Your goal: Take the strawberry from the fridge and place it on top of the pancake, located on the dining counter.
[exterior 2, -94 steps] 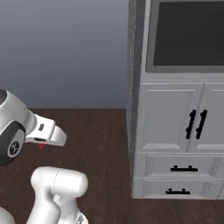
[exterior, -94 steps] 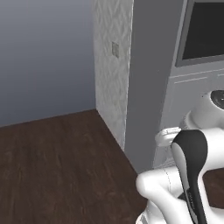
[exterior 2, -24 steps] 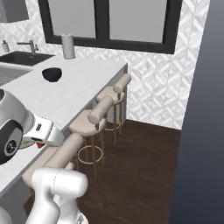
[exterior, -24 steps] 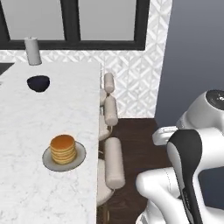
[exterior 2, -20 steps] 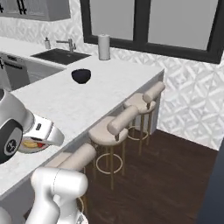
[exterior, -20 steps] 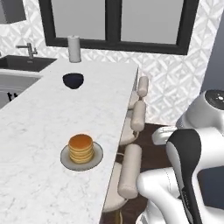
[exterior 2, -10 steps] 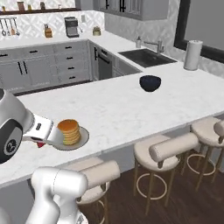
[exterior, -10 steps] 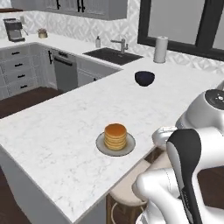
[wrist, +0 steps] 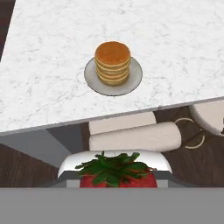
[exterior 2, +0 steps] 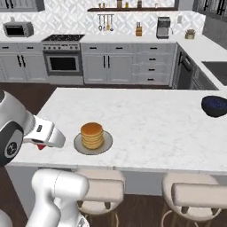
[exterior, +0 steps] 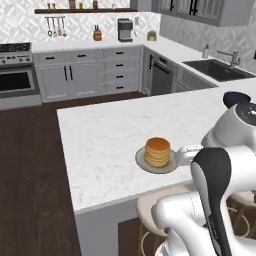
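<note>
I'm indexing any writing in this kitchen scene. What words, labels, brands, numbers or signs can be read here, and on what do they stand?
None can be read.
The pancake, its plate, the dining counter and the strawberry carry no writing.
The microwave, oven and coffee machine are too small to show any label.

No legible text, label, brand, number or sign on any surface; the microwave [exterior 2: 17,29] and coffee machine [exterior: 125,29] fronts are possibly marked, but too small to read.
</note>
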